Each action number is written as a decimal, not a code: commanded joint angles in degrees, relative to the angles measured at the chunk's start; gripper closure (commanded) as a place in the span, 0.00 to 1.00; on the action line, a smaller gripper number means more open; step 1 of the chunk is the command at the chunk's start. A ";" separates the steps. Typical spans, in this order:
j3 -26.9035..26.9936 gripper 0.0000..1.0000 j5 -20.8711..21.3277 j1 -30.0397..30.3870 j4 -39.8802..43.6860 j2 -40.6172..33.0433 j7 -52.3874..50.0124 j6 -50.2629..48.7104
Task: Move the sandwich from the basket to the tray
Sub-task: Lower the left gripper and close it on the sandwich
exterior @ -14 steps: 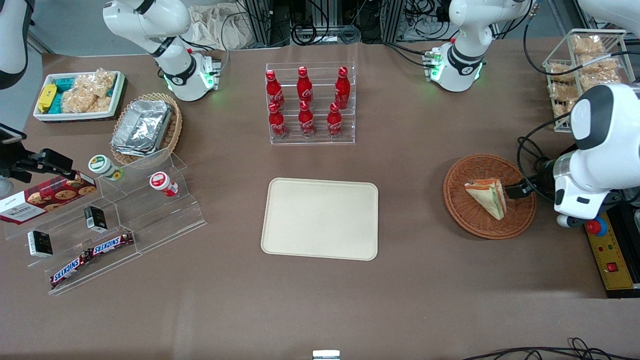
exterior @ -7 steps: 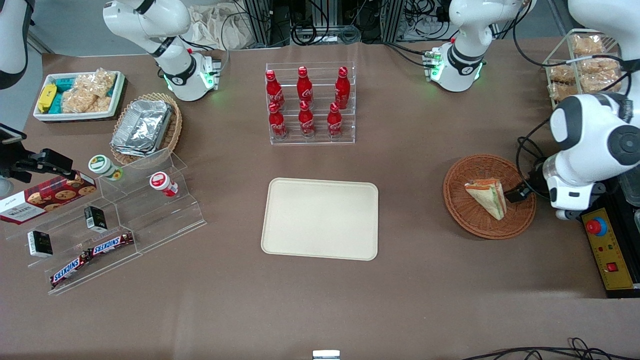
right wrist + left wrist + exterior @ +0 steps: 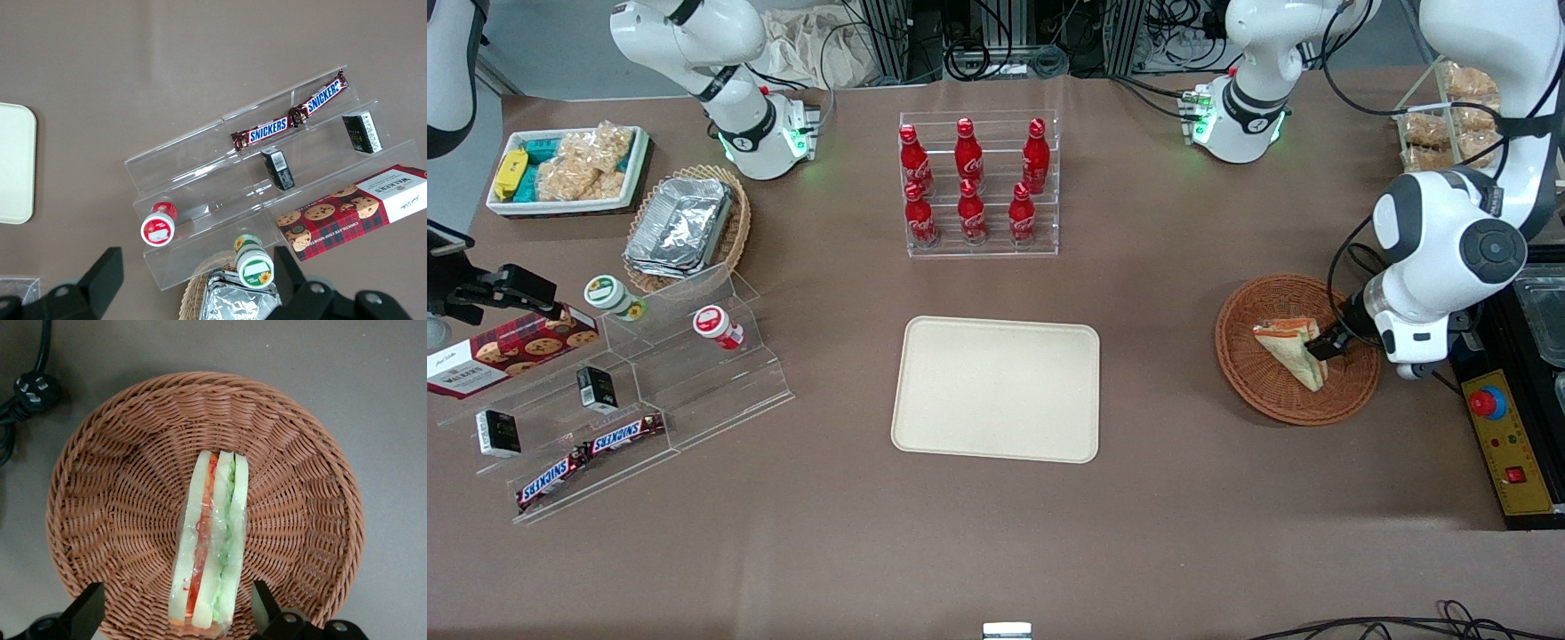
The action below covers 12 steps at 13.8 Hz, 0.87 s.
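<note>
- Reddish-brown wicker forms the round basket (image 3: 1296, 348), which sits on the brown worktop (image 3: 1156, 498) toward the working arm's end.
- Inside the basket the sandwich (image 3: 1292, 349) stands on edge, a pale bread wedge wrapped in clear film.
- Its long axis, in the front view, runs from a broad end farther from the front camera to a narrower tip nearer to it.
- In the left wrist view the sandwich (image 3: 209, 543) shows its layered edge: an orange-red strip beside a green strip between pale bread slices, running across the middle of the basket (image 3: 120, 487).
- The left arm's gripper (image 3: 1319, 347) is coming down, still well above the basket, at the sandwich's broad end; the jaws are spread wide, one finger (image 3: 85, 608) on each side of the sandwich, with neither seen touching it.
- The cream-beige tray (image 3: 996, 388) lies flat at the worktop's middle, well apart from the basket.
- Six red Coca-Cola bottles (image 3: 970, 182) stand in a clear tiered rack, farther from the front camera than the tray.
- Toward the parked arm's end, a clear stepped stand carries two Snickers bars (image 3: 289, 120) and a red Walkers cookie box (image 3: 353, 211).
</note>
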 commanded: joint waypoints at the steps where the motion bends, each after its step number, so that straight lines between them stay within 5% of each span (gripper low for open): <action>1: -0.24 0.01 -0.44 -0.57 -0.33 0.76 -3.47 1.57; 12: -0.33 0.01 -0.44 -0.57 -5.42 3.75 -4.36 11.84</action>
